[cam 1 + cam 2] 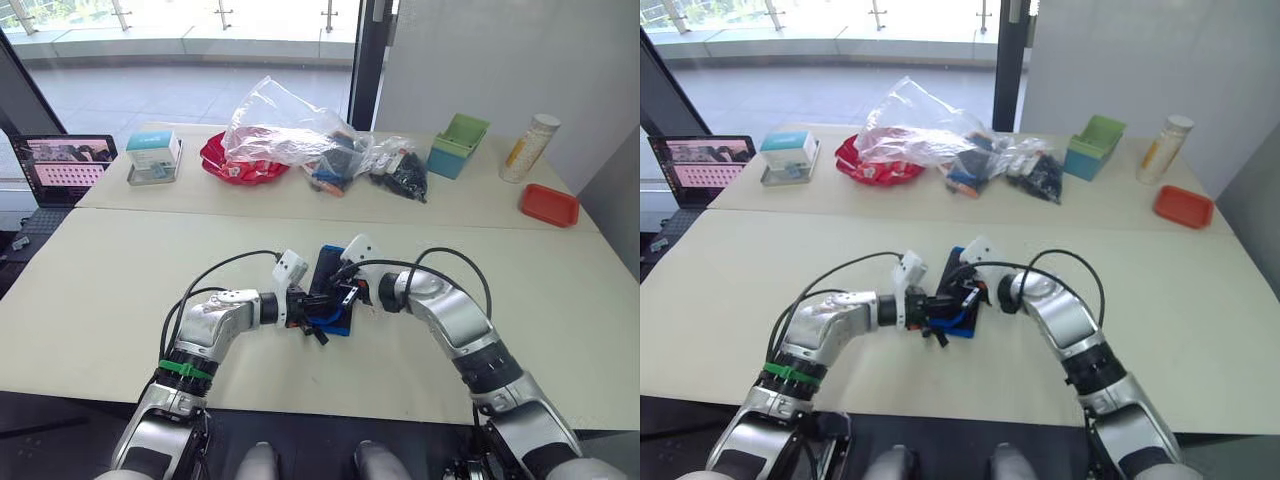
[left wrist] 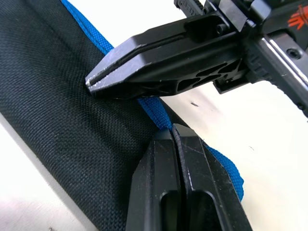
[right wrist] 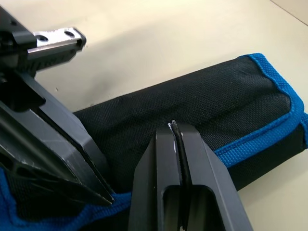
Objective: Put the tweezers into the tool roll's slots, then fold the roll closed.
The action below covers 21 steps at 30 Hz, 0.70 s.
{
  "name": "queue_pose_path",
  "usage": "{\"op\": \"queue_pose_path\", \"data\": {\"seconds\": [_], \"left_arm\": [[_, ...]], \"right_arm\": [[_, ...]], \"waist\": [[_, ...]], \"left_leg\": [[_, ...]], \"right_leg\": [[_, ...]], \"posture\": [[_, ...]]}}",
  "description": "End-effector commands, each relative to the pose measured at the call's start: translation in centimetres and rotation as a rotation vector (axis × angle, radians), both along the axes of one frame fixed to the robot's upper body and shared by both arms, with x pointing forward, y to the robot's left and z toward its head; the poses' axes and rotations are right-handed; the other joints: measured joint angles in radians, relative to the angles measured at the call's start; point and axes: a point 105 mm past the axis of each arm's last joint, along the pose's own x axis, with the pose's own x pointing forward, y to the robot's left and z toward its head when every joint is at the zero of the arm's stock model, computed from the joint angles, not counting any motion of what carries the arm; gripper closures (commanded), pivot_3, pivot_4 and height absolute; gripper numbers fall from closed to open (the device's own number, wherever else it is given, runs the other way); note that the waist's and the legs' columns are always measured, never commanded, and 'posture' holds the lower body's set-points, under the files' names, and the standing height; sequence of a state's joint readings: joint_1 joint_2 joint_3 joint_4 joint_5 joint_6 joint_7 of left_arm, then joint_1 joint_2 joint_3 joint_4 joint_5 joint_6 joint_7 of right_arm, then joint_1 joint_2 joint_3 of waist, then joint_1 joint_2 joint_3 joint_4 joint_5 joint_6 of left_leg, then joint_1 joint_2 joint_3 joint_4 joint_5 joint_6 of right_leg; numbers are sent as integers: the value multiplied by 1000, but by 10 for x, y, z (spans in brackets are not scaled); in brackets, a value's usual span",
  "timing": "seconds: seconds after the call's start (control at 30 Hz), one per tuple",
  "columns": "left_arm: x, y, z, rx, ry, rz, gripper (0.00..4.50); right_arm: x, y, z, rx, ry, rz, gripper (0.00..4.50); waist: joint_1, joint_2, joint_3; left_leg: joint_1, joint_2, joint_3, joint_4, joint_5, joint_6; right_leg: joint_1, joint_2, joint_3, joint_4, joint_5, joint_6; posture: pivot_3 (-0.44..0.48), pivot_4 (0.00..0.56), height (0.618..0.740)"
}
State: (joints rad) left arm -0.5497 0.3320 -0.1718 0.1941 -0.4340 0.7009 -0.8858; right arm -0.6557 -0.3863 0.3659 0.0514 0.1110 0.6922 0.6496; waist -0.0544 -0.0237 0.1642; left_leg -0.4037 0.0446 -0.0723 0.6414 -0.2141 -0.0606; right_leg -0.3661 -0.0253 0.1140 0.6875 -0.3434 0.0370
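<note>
Left end effector [image 2: 175, 132] has its fingers pressed together on the blue edging of the flat black fabric tool roll [image 1: 330, 290], and the right end effector [image 3: 175, 127] presses its likewise closed tip onto the roll's black outer face right beside it. The roll lies folded on the beige table [image 1: 100, 290], directly between both end effectors, its long axis running away from the robot. Both arms are about equally near; no tweezers visible.

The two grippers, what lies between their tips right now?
The folded tool roll. The left gripper and right gripper, both with jaws shut, meet over its black fabric and blue edging, as both wrist views show.
</note>
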Motion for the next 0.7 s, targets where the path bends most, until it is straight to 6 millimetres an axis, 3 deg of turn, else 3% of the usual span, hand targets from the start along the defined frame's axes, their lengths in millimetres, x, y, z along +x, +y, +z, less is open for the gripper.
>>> {"op": "queue_pose_path", "data": {"seconds": [0.03,0.3,0.5,0.57,0.7], "left_arm": [[-3,10,-2,-2,23,12,4220],[-14,25,54,-129,-83,-137,1693],[-23,29,71,-205,-111,-218,1693],[-24,26,64,-174,-147,-237,2231],[-17,15,24,-73,-214,-244,3437]], "right_arm": [[-8,-36,-59,-172,188,-86,4500],[-8,-32,-61,-135,203,-86,4500],[-8,-27,-61,-113,199,-82,4500],[-8,-25,-60,-99,199,-78,4500],[-9,-24,-59,-90,186,-73,4500]], "waist": [[2,0,-1],[8,0,-1],[6,0,-1],[4,0,-1],[7,1,-2]], "left_leg": [[0,0,0,0,0,0],[7,0,-3,0,0,0],[7,1,-3,0,0,0],[7,1,-3,0,0,0],[9,1,-3,0,0,0]], "right_leg": [[0,0,0,0,0,0],[12,0,-4,-6,0,0],[13,0,-6,-7,0,1],[12,0,-6,-7,0,0],[14,0,-6,-7,0,0]], "posture": [[0,150,723],[0,150,723],[0,150,723],[0,150,723],[0,150,723]]}}
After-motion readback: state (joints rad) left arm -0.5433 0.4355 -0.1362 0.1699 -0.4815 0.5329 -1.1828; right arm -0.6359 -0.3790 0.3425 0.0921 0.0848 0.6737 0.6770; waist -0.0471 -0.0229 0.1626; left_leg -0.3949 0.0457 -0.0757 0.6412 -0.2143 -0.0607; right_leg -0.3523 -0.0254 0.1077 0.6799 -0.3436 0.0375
